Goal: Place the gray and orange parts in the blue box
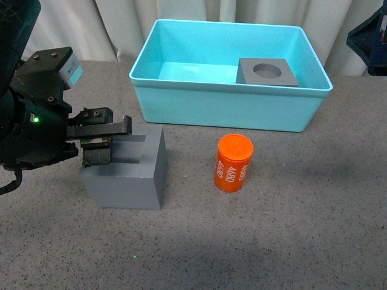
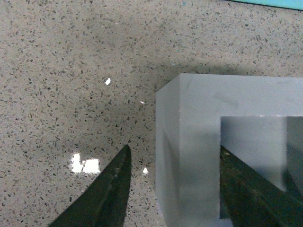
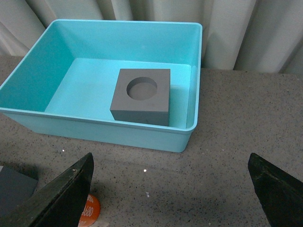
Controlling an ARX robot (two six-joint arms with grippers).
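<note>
A gray cube with a square recess [image 1: 130, 172] stands on the table at the front left. My left gripper [image 1: 112, 142] is open and straddles its left wall, one finger in the recess and one outside; the left wrist view shows the wall [image 2: 189, 142] between the fingers [image 2: 111, 189]. The orange cylinder [image 1: 233, 163] printed "4680" stands upright to the cube's right. The gray cube with a round recess [image 1: 267, 72] lies inside the blue box [image 1: 224, 112], at its right side. My right gripper [image 3: 170, 157] is open and empty above the table in front of the box [image 3: 109, 130].
Curtains hang behind the box. My right arm [image 1: 369, 36] shows at the top right edge of the front view. The right wrist view catches the orange cylinder [image 3: 89, 212] and a corner of the square-recess cube [image 3: 14, 187].
</note>
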